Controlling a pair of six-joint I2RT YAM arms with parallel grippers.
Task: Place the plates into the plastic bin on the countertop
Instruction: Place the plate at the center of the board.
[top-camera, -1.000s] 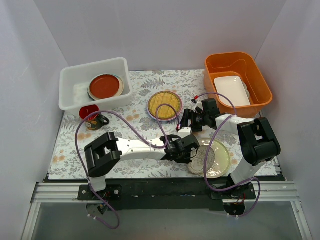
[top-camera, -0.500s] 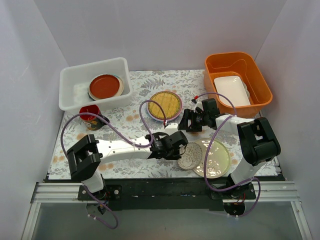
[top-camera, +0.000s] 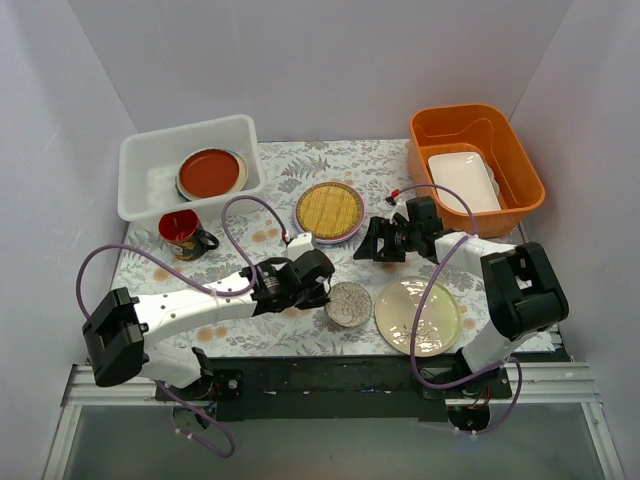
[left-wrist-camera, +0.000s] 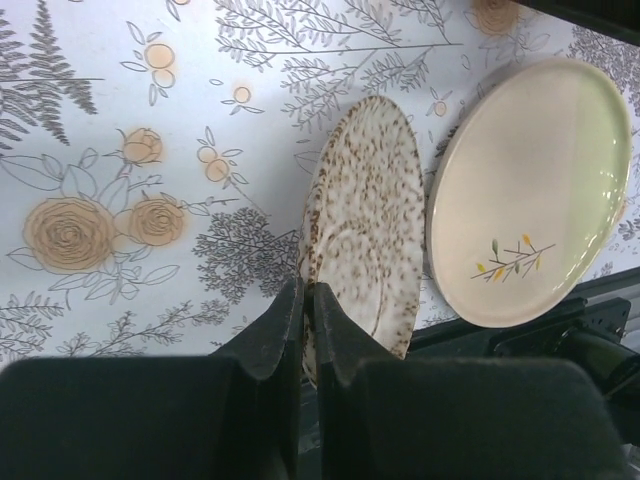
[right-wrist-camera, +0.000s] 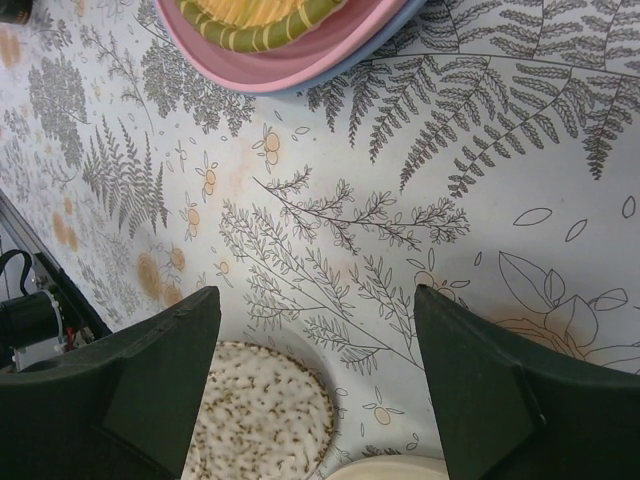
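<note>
Nearest the arm bases, at lower centre of the top view, the left jaws are closing tight on the near rim of the round speckled grey plate (top-camera: 349, 304). In the left wrist view the speckled grey plate (left-wrist-camera: 365, 230) is extending straight away from the jaws, its face steeply tilted. It is lifted off the fern-printed white desk (top-camera: 270, 225). The round pale yellow plate (top-camera: 418, 315) is lying flat just beside it to the right, untouched.

Further up, right of centre, the right jaws are standing wide apart above bare desk and holding nothing. The round woven-bamboo yellow plate (top-camera: 329, 209) is sitting just left of them, stacked on a pink and a light blue plate.

Farthest off, at upper left, the white translucent plastic bin (top-camera: 135, 205) is holding a round red-brown plate (top-camera: 210, 172) on top of others.

Judgement: the bin is lying up and to the left of the held plate, on the left arm's own side. The left arm is the nearer one, so the carry is falling to it.
</note>
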